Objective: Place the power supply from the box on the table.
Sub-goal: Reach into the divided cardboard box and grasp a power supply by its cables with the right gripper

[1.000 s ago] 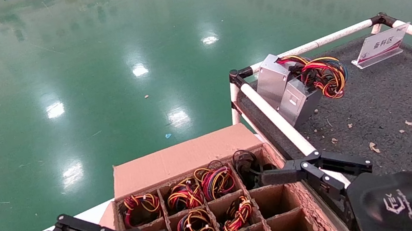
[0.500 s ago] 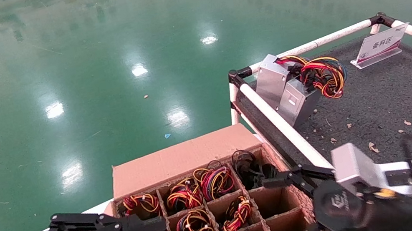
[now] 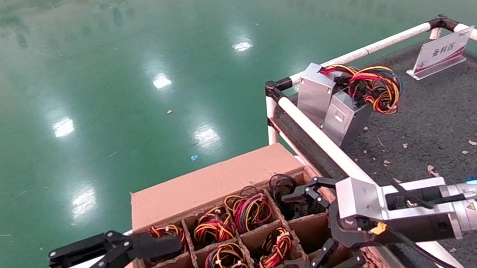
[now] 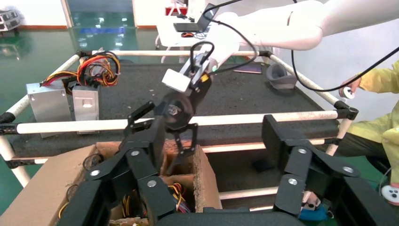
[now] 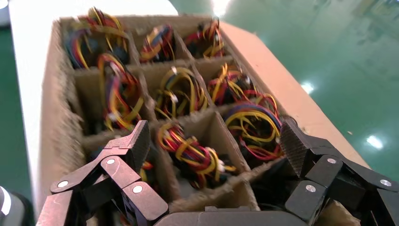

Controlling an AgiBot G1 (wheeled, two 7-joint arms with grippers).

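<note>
The box (image 3: 208, 186) stands low in the head view, its cardboard grid full of red, orange and yellow wire bundles. The power supply bodies sit hidden down in the cells. My right gripper (image 3: 317, 230) hangs open over the right-hand column of cells, holding nothing. In the right wrist view the right gripper (image 5: 216, 141) frames one wire bundle (image 5: 193, 155), which also shows in the head view (image 3: 277, 245). My left gripper (image 4: 211, 136) is open and empty at the box's left side. Two silver power supplies (image 3: 331, 100) lie on the table (image 3: 462, 124) by its far-left corner.
White pipe rails (image 3: 318, 139) edge the table, one running right beside the box. A small sign (image 3: 442, 51) stands at the table's back. Some right-column cells (image 3: 333, 254) hold no wires. Green floor lies beyond. A person in yellow (image 4: 381, 117) sits past the table.
My right arm has swung from the table's edge over the box and turned, its open gripper now above the right cells. The left gripper has opened wider and lifted a little.
</note>
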